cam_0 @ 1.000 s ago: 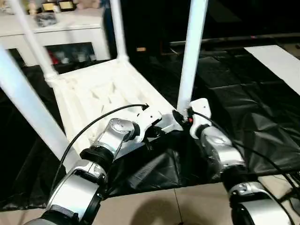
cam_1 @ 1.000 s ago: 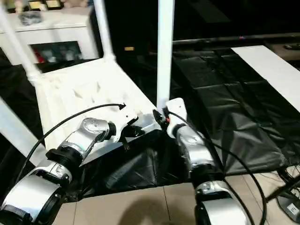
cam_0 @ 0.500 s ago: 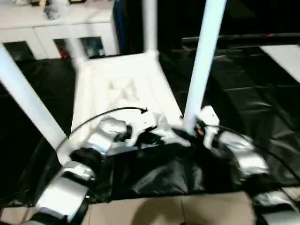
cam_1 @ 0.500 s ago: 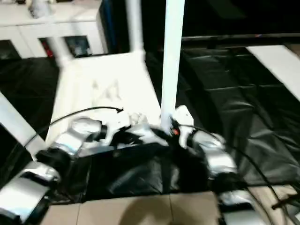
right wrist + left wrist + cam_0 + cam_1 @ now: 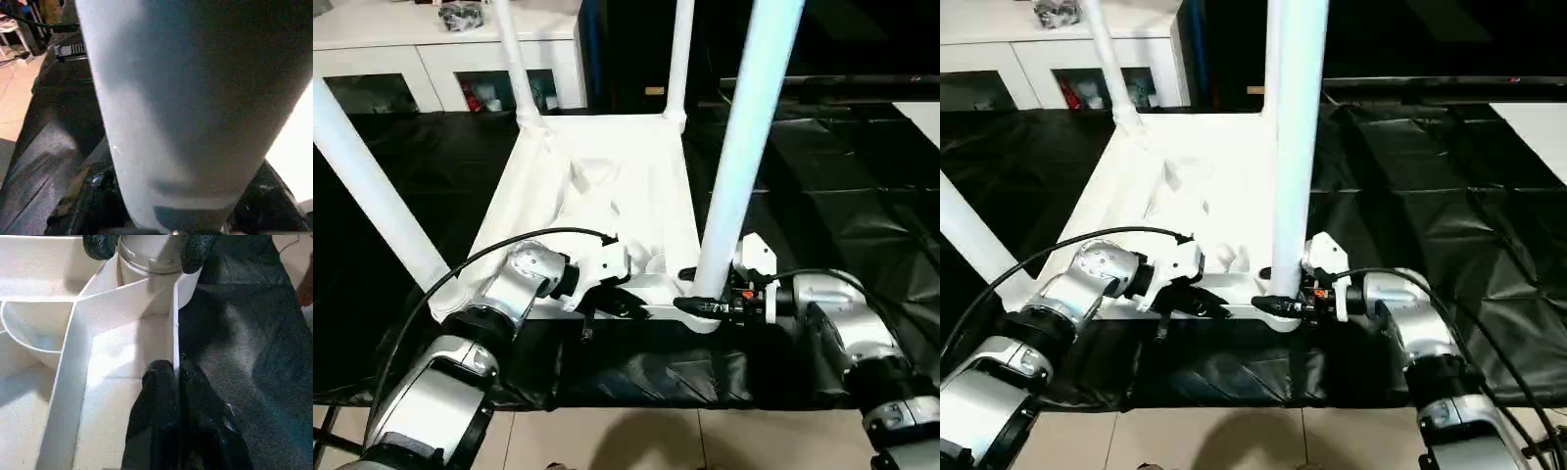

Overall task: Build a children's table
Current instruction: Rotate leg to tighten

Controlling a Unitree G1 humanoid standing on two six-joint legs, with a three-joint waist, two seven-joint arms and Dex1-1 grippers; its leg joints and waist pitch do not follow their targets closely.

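The white tabletop [image 5: 607, 196] lies upside down on black sheeting [image 5: 842, 186], ribbed underside up, with four white legs rising from its corner sockets. The near right leg [image 5: 744, 147] stands upright in its socket [image 5: 705, 315]; the near left leg [image 5: 372, 196] leans out to the left, and two far legs stand at the far corners. The right gripper [image 5: 697, 305] clasps the base of the near right leg, a black finger on either side. The left gripper [image 5: 175, 374] pinches the tabletop's near rim wall between its closed fingertips, just left of that socket. Beyond the tabletop stands a white cabinet [image 5: 440, 59] with glass doors. Pale floor tiles [image 5: 636, 441] show nearest the robot
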